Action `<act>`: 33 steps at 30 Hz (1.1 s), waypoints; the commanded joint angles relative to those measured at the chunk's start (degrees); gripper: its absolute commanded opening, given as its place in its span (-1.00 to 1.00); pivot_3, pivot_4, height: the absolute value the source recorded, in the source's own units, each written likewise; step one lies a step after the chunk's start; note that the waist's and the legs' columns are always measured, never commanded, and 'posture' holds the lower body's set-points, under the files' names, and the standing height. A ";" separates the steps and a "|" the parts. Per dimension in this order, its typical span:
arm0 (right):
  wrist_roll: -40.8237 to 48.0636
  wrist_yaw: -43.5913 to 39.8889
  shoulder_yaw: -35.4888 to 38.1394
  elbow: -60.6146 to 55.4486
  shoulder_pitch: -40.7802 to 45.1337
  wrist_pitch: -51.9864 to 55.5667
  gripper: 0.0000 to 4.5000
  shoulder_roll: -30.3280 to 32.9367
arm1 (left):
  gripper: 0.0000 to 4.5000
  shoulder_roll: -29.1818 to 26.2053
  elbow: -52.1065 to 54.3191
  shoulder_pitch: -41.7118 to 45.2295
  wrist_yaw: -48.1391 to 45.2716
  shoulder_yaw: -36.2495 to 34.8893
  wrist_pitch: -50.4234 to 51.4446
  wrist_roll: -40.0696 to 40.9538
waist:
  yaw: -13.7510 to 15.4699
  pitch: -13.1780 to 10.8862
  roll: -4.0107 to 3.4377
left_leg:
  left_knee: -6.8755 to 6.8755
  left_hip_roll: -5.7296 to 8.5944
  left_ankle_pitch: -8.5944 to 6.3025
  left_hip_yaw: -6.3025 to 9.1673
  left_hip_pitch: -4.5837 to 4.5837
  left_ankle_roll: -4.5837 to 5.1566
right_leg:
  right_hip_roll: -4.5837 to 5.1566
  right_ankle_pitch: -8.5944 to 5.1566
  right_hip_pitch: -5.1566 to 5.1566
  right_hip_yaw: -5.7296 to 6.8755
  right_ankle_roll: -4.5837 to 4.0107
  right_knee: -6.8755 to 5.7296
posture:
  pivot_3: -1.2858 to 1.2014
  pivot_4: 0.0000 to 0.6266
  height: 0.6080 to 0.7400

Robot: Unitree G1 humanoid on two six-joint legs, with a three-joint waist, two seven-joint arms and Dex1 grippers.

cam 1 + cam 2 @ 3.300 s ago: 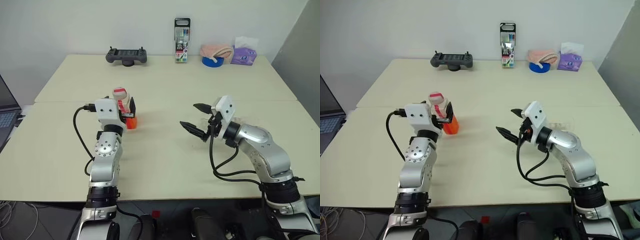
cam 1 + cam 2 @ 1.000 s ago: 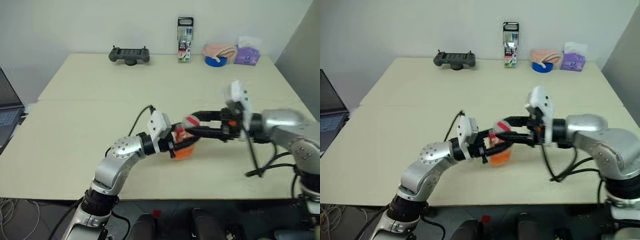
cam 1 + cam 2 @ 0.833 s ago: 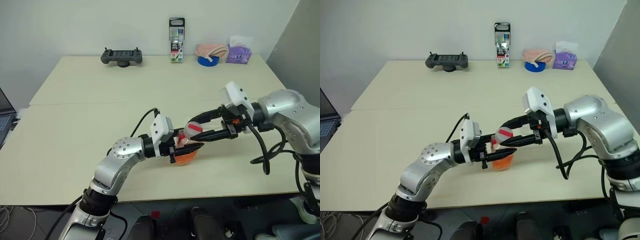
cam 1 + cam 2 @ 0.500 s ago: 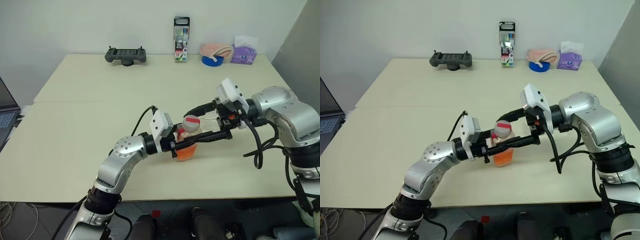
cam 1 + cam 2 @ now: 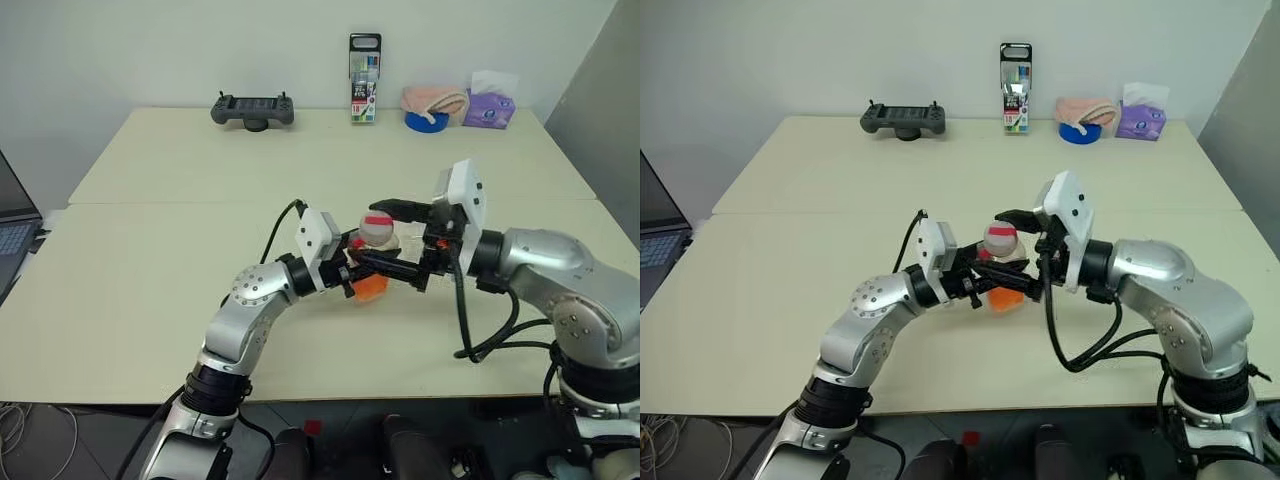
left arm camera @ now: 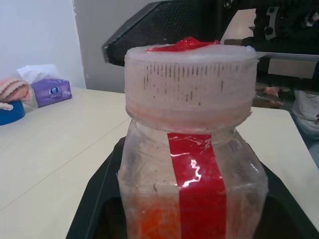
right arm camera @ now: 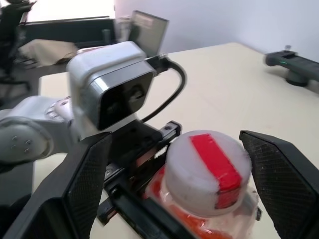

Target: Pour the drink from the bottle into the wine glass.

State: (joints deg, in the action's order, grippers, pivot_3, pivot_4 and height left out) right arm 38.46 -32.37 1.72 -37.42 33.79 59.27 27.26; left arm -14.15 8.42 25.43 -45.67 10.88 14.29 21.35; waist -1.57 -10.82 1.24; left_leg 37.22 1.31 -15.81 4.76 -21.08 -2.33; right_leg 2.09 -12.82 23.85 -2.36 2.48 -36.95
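In the left claw (image 5: 350, 270), capped bottle (image 5: 375, 250) of orange drink (image 5: 370, 287).

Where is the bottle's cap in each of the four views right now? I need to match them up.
Left eye view: cap near picture centre, between the two arms.
Right eye view: cap just right of centre.
Left wrist view: cap upper middle, ribbed side facing the camera.
Right wrist view: cap low and centre, seen from above between the right tool's spread fingers.
Shared landmark: the red strip across the cap.
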 commanded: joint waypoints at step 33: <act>0.25 31.85 3.44 -13.80 -1.06 19.08 -0.18 -14.99 | -0.18 0.52 -3.48 2.98 -1.27 -2.30 -3.99 -0.72 | -0.24 0.01 -0.02 | -0.03 0.00 0.00 -0.01 0.00 0.01 | -0.11 -0.08 0.04 -0.01 0.13 -0.01 | 0.03 -0.52 1.00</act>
State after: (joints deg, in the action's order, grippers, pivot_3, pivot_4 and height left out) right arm 39.53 -1.14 4.13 -49.51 32.01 78.61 11.60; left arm -13.71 2.84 27.54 -46.87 9.72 11.81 20.01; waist -1.81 -10.81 1.22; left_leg 37.19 1.31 -15.81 4.75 -21.08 -2.32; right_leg 1.98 -12.91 23.89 -2.37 2.62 -36.96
